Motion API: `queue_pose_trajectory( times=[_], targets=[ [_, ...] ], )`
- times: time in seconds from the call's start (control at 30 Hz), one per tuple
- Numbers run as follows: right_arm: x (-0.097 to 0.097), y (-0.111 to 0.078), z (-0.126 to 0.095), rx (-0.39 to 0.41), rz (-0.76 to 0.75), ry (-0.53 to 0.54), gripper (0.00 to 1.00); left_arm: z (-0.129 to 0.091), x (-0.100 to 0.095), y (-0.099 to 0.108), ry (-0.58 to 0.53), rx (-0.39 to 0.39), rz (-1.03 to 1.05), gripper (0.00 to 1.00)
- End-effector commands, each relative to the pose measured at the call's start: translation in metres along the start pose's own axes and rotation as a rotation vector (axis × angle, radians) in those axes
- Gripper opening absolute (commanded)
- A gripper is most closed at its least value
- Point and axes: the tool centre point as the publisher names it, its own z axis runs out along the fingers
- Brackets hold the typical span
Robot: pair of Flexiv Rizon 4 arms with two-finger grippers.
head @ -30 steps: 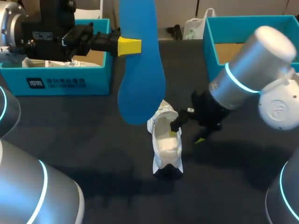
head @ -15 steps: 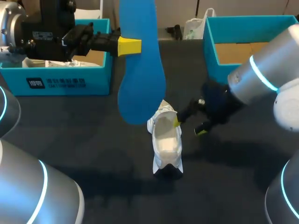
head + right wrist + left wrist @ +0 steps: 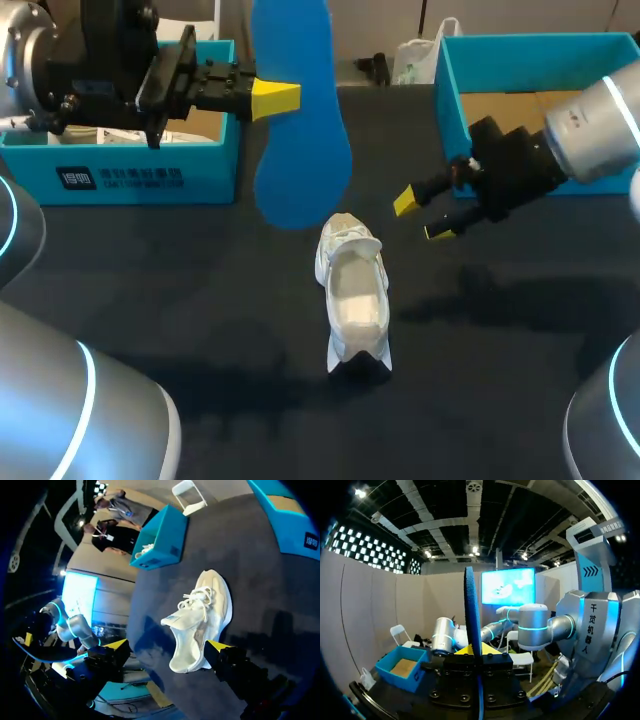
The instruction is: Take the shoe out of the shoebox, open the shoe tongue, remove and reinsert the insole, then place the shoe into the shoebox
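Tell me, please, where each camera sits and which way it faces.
Head view: above and behind, looking down on the table; both arms, left tool gripping the insole, right tool open.
Left wrist view: on the left wrist, facing out along its tool; insole edge-on in it.
Right wrist view: on the right wrist, facing the shoe ahead of its tool.
Shared: head and right wrist both show the shoe.

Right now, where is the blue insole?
In the head view the blue insole hangs upright, left of centre, gripped by the left gripper. Its lower end is close by the laced end of the white shoe.
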Motion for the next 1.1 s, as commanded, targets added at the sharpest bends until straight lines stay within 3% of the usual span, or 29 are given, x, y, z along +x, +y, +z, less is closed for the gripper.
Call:
queue_pose_trajectory(
  times=[0.03, 0.3, 0.33, 0.47, 0.57, 0.67, 0.7, 0.77, 1.1],
  targets=[
    [-0.005, -0.013, -0.002, -0.048, -0.002, 0.064, 1.0, 0.001, -0.015, 0.012, 0.065, -0.109, 0.778, 0.0],
    [-0.005, -0.013, -0.002, -0.048, -0.002, 0.064, 1.0, 0.0, -0.012, 0.017, 0.048, -0.101, 0.803, 0.0],
    [-0.005, -0.013, -0.006, -0.071, -0.022, 0.104, 1.0, -0.001, -0.011, 0.021, 0.029, -0.084, 0.858, 0.0],
    [0.004, -0.01, -0.021, -0.076, -0.073, 0.191, 1.0, 0.005, -0.015, 0.042, -0.05, -0.162, 1.214, 0.0],
    [0.009, -0.004, -0.029, -0.068, -0.096, 0.221, 1.0, 0.009, -0.021, 0.06, -0.059, -0.121, 1.429, 0.0],
    [0.011, 0.003, -0.037, -0.062, -0.115, 0.255, 1.0, 0.007, -0.029, 0.073, -0.069, -0.004, 1.558, 0.0],
    [0.011, 0.005, -0.039, -0.068, -0.121, 0.266, 1.0, 0.007, -0.036, 0.08, -0.085, -0.012, 1.605, 0.0],
    [0.01, 0.009, -0.044, -0.089, -0.117, 0.309, 1.0, 0.007, -0.036, 0.08, -0.085, -0.012, 1.605, 0.0],
    [0.01, 0.01, -0.047, -0.099, -0.107, 0.311, 1.0, 0.01, -0.036, 0.085, -0.073, -0.019, 1.661, 0.0]
  ],
)
